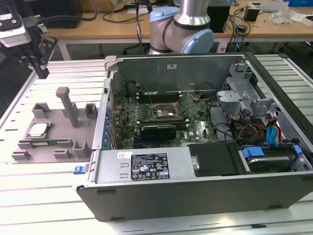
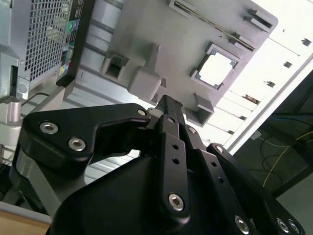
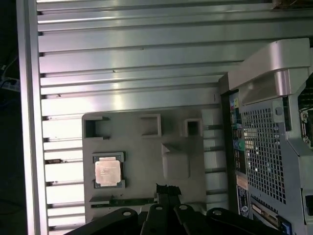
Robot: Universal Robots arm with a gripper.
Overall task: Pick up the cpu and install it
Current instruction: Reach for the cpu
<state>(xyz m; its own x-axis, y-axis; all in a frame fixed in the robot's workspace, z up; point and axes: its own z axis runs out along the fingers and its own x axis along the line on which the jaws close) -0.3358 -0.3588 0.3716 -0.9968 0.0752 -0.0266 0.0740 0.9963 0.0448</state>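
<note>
A small square silver-topped cpu (image 3: 107, 172) is seated in a gray plastic fixture plate (image 3: 146, 156). The black gripper (image 3: 167, 188) is held well clear of it, fingers pressed together, empty.

Ribbed metal table, wooden bench behind, hard glare
Exterior view: slatted aluminium table (image 1: 44, 200) runs from 9 round to 6 o'clock and again at 3, with white glare strongest near 7. Wooden workbench (image 1: 88, 23) spans 12 o'clock, black cables (image 1: 68, 18) on it at 11, small clutter (image 1: 286, 14) at 1. Second wrist view: grey floor (image 2: 293, 200) beyond the table edge, a loose yellow wire (image 2: 269, 171) on it
</note>
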